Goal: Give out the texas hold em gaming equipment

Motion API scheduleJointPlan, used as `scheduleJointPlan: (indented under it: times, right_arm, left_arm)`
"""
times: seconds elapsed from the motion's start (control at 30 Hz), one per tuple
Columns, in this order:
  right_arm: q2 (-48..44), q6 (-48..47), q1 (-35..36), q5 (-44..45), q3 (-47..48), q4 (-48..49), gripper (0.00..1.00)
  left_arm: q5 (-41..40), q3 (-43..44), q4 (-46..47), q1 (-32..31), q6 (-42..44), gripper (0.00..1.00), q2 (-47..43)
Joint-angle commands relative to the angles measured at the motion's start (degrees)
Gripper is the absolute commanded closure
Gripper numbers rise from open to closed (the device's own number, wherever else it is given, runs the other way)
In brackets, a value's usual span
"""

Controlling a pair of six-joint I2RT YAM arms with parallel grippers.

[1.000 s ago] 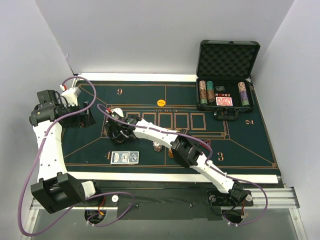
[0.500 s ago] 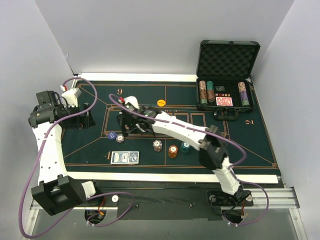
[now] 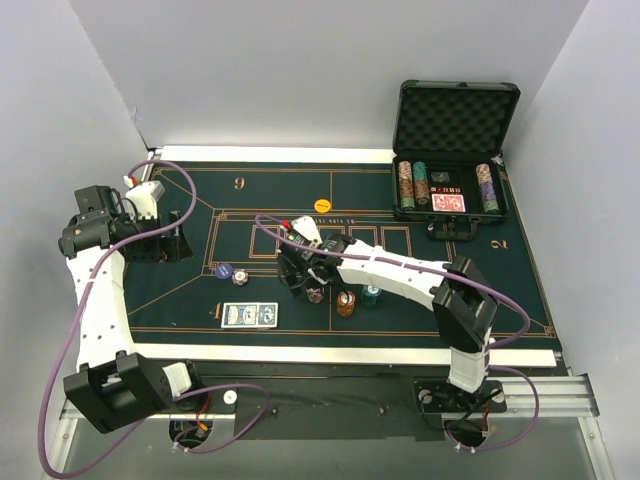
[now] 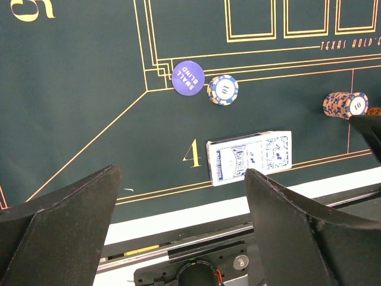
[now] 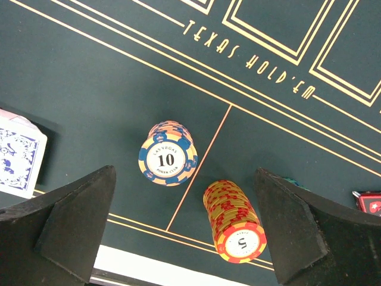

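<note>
Two blue-backed decks of cards (image 3: 249, 315) lie side by side by the gold "4"; the left wrist view shows these decks (image 4: 250, 157) too. A dark blue "small blind" chip (image 4: 188, 77) touches a white-and-orange chip (image 4: 223, 90). Three chip stacks stand in a row: a blue-and-peach "10" stack (image 5: 167, 156), an orange-red "5" stack (image 5: 235, 221) and a teal stack (image 3: 371, 295). My right gripper (image 3: 303, 268) hovers open above the first two stacks, holding nothing. My left gripper (image 3: 163, 240) stands open at the mat's left side.
An open black foam-lined case (image 3: 455, 110) with chip rows and a red deck sits at the back right. An orange round button (image 3: 322, 205) lies on the green felt mat (image 3: 500, 290) behind the card boxes. A white strip borders the near edge.
My right arm swung from the chips beside seat 4 rightward to above the chip stacks, and its jaws spread wider. The blue chip and its neighbour now lie uncovered. The left arm stayed put.
</note>
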Motion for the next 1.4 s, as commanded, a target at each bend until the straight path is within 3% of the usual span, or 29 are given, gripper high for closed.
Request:
scheduleJointPlan:
  times: [0.0, 0.3, 0.53, 0.93, 1.37]
  right_arm:
    - [0.15, 1.32, -0.41, 1.33, -0.10, 0.87, 0.06]
    - [3.66, 3.42, -0.67, -2.19, -2.30, 4.03, 0.11]
    - [4.37, 4.57, -0.58, -2.98, -4.06, 5.27, 0.21]
    - [4.37, 5.27, -0.23, -3.16, -5.11, 6.23, 0.49]
    - [4.11, 5.89, -0.32, -2.10, -5.55, 6.15, 0.61]
  left_arm:
    - [1.05, 0.33, -0.40, 0.36, 0.07, 0.04, -1.73]
    - [0.96, 1.38, -0.84, 0.27, -0.20, 0.04, -1.38]
    - [0.88, 1.91, -1.02, 0.27, -0.28, 0.04, -1.38]
    - [0.43, 1.21, -0.49, 0.36, -0.20, 0.04, -1.55]
    - [0.08, 0.42, -0.23, 0.27, 0.07, 0.04, -2.43]
